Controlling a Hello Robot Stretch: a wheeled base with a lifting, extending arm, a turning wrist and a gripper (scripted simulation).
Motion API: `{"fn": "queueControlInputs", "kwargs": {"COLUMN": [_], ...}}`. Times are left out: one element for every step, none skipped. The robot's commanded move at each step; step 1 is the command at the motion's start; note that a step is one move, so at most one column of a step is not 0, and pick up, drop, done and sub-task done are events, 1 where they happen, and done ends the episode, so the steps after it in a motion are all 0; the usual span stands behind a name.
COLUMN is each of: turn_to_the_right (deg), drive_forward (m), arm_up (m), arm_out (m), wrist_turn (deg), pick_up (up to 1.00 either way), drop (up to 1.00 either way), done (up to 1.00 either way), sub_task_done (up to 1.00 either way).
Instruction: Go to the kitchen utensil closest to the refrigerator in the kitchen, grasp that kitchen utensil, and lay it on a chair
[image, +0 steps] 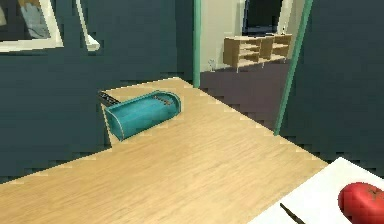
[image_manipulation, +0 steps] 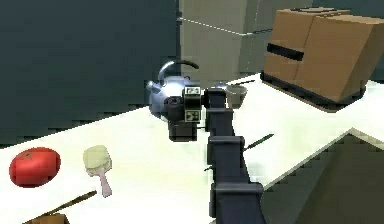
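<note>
On the white countertop (image_manipulation: 300, 120) the dark arm (image_manipulation: 232, 170) rises from the arm side view's bottom edge. Its gripper (image_manipulation: 170, 104) ends at a silvery-blue kettle (image_manipulation: 168, 82), which stands on the counter behind it. I cannot tell whether the gripper holds anything. A pale short-handled utensil (image_manipulation: 99, 167) lies on the counter to the left of the arm, beside a red tomato (image_manipulation: 35, 165). A thin dark utensil (image_manipulation: 264, 140) lies just right of the arm. A small grey cup (image_manipulation: 238, 95) stands behind the arm, near a tall pale cabinet that may be the refrigerator (image_manipulation: 225, 35).
A large brown box (image_manipulation: 322, 52) sits at the counter's far right. In the forward view a wooden countertop (image: 190, 150) carries a teal bread box (image: 145, 112). A red fruit (image: 362, 200) lies on a white surface (image: 310, 205). A doorway beyond shows a wooden shelf (image: 258, 48).
</note>
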Motion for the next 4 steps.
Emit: {"fn": "queueControlInputs", "kwargs": {"turn_to_the_right": [0.0,0.0,0.0,0.0], "drive_forward": [0.00,0.00,0.00,0.00], "arm_up": [0.06,0.00,0.00,0.00], "arm_out": [0.00,0.00,0.00,0.00], "wrist_turn": [0.0,-45.0,-45.0,-36.0], "pick_up": [0.00,0.00,0.00,0.00], "drop": [0.00,0.00,0.00,0.00], "done": [0.00,0.00,0.00,0.00], "sub_task_done": [0.00,0.00,0.00,0.00]}}
